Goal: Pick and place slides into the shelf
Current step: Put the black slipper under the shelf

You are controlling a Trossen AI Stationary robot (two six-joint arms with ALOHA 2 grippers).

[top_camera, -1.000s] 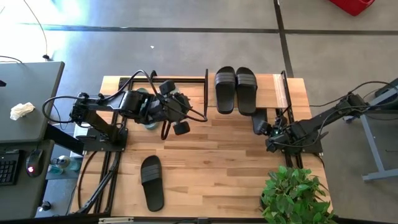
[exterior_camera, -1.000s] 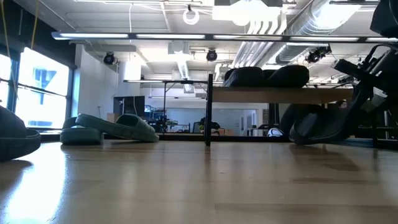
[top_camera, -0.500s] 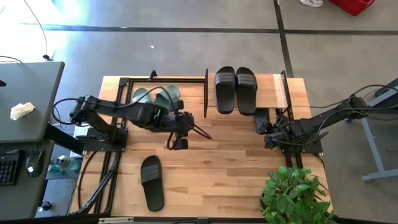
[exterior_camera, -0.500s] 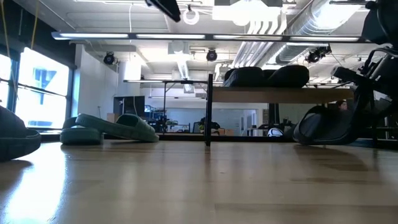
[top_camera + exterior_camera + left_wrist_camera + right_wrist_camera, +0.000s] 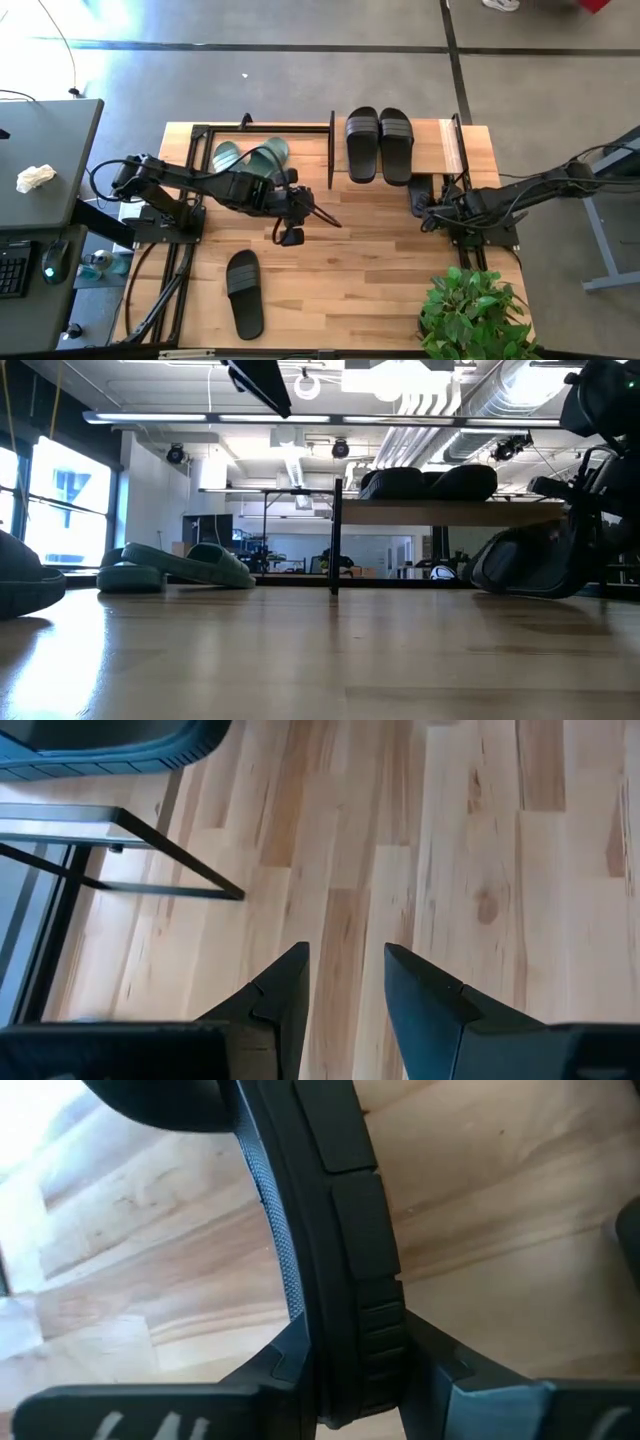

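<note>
Grey floor, ceiling ducts

No text, label, brand, number or sign can be read anywhere in these views. The slide pinched in the right gripper shows only ribbing and moulded grooves, no lettering. Pale marks on the gripper's body just behind the fingers are too blurred to make out. The table under the left gripper carries plain wood grain, and the room beyond shows no legible signs.
</note>
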